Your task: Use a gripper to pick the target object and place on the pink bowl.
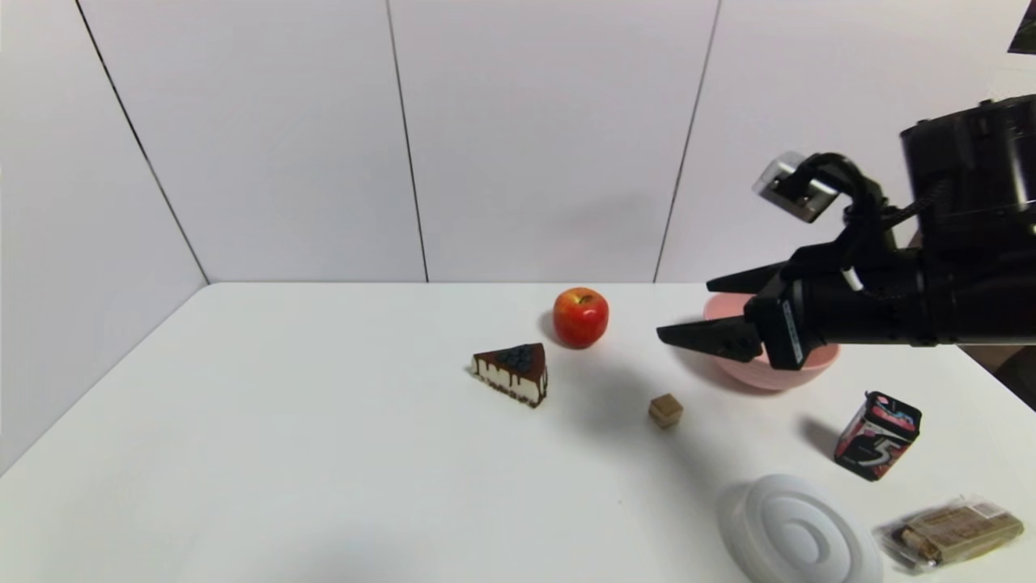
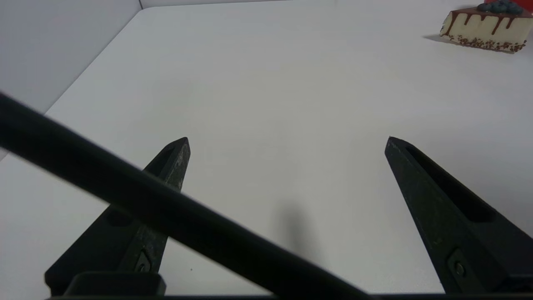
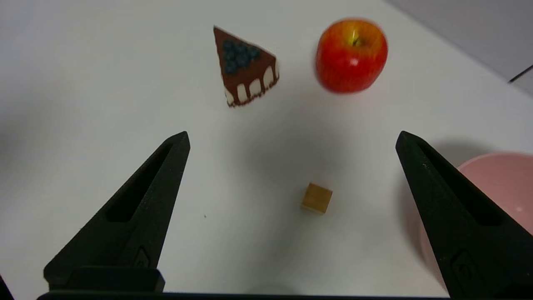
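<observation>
A small tan wooden cube (image 1: 665, 410) rests on the white table, in front of and to the left of the pink bowl (image 1: 801, 369). My right gripper (image 1: 684, 309) hangs open well above the table, over the bowl's left side and higher than the cube. In the right wrist view the cube (image 3: 317, 198) lies far below, between the two spread fingers (image 3: 150, 196), with the bowl (image 3: 499, 183) behind one of them. Nothing is held. My left gripper (image 2: 287, 139) is open over bare table and does not show in the head view.
A red apple (image 1: 580, 317) and a cake slice (image 1: 513, 373) sit left of the bowl. A dark gum box (image 1: 878, 436), a flat white round lid (image 1: 797, 534) and a brown wrapped snack bar (image 1: 951, 530) lie at the front right. Wall panels close the back and left.
</observation>
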Available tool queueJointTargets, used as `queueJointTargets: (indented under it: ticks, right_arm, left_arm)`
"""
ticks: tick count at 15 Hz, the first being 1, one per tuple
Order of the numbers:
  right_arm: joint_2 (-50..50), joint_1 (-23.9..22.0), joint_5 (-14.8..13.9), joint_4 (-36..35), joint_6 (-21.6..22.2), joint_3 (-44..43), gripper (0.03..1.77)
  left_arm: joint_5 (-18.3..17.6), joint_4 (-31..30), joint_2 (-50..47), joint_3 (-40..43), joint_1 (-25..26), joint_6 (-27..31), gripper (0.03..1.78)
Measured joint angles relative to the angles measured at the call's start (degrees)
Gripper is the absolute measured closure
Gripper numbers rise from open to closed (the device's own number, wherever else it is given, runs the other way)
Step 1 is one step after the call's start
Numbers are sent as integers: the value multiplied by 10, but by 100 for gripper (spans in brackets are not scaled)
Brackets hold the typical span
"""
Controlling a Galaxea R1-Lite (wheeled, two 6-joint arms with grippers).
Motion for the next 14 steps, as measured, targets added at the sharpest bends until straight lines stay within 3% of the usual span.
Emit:
queueJointTargets:
  ticks: [4, 7, 12, 14]
  right_arm:
    - [81, -7, -11, 87, 0, -55, 9]
    - [133, -4, -24, 94, -10, -71, 9]
    - [193, 4, -137, 96, -23, -88, 9]
    - [207, 6, -148, 96, -22, -88, 9]
  left_arm:
    - [0, 0, 0, 0, 0, 0, 12]
    - [0, 0, 0, 0, 0, 0, 12]
    - [0, 0, 0, 0, 0, 0, 12]
    - [0, 0, 0, 0, 0, 0, 12]
